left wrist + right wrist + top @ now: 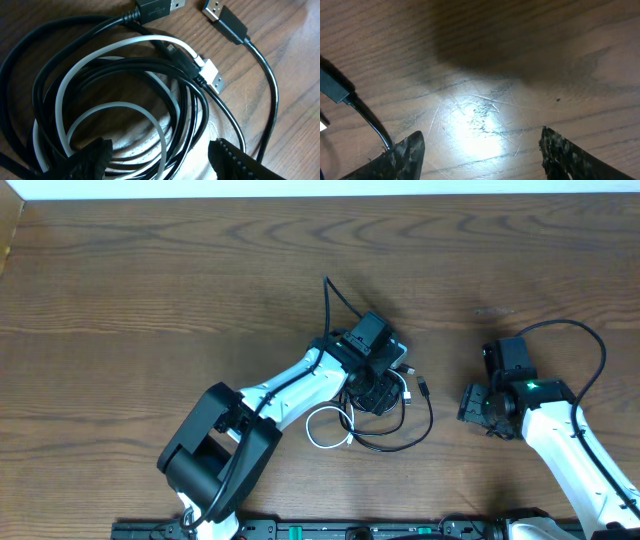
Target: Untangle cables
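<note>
The cables (400, 430) lie looped together at the table's middle: several black cords and one white cord (325, 430). My left gripper (378, 393) hovers low over the bundle. In the left wrist view the cables (125, 90) fill the frame, with the white cord (75, 80) wound through the black loops. Black USB plugs (225, 17) and a white plug (212, 75) lie at the top right. The left gripper (160, 160) is open, its fingers astride several strands without clamping them. My right gripper (472, 408) stands to the right of the bundle. It is open (480, 155) over bare wood.
One black plug end (424, 388) sticks out toward the right gripper, and shows as a black cord with its plug (337, 90) at the left edge of the right wrist view. The arms' own thicker black wires (590, 340) arch above them. The wooden table (150, 280) stretches to the left and back.
</note>
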